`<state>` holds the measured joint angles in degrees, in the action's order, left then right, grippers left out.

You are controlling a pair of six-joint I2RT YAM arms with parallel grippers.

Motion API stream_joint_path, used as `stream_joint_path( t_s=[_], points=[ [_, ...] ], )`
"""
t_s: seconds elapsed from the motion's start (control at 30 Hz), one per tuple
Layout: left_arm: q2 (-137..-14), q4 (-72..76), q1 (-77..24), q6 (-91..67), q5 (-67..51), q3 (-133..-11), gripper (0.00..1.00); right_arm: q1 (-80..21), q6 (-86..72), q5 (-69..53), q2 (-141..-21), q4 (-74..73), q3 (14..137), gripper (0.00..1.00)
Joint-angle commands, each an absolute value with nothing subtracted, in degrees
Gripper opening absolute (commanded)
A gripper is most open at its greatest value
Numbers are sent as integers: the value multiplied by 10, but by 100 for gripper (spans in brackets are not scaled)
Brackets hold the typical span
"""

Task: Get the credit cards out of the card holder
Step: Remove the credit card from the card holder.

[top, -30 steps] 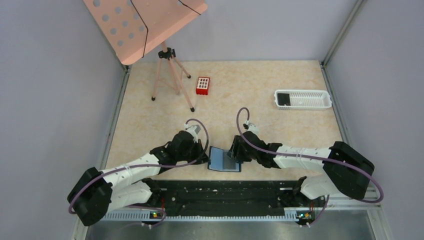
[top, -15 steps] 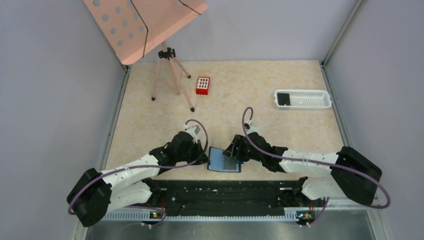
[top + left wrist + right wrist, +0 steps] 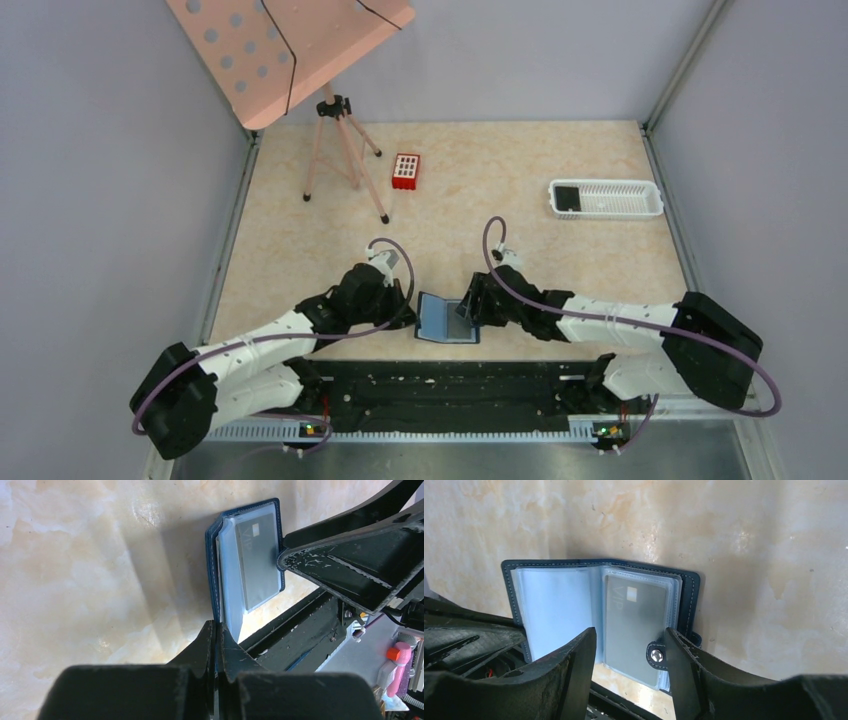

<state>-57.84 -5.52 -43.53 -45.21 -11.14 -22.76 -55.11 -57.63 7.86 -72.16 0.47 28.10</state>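
**A:** So, where is the holder (image 3: 447,320) lying right now?

**B:** It is lying open on the desk (image 3: 520,220), close to the near edge, between our two arms. Our left end effector (image 3: 216,645) is pressing its fingers together on the holder's left edge and holding that side up.

**A:** And the right one?

**B:** Our right end effector (image 3: 629,677) is hanging low over the right page with its fingers apart, one on each side of the card (image 3: 636,620). The card is sitting inside a clear sleeve (image 3: 672,595), and we are gripping nothing there yet. The snap tab (image 3: 655,655) is lying just beside the right finger (image 3: 684,675).

**A:** Then we are lining up to pull that card, we are guessing.

**B:** We are thinking so too. To do it well, we should be closing on the card alone, not on the sleeve with it, or the whole page will be lifting along. We are not seeing clearly which side the sleeve is opening on, so we should be checking that first and then drawing the card straight along that line.

**A:** And the tab?

**B:** We should be steering the right finger clear of it, since catching it would be folding the cover shut. The left clamp is giving us the counter-hold we are needing, so we are leaving it closed.
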Motion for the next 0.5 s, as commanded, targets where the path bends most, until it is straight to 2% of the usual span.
stream_joint_path(
  t_s=[0.0, 0.47],
  points=[
    [-564, -46, -433, -456, -107, -221, 0, -558, -569, 88, -742, -11, 309, 53],
    [-569, -42, -433, -455, -113, -221, 0, -558, -562, 64, -749, 49, 299, 51]
  ],
)
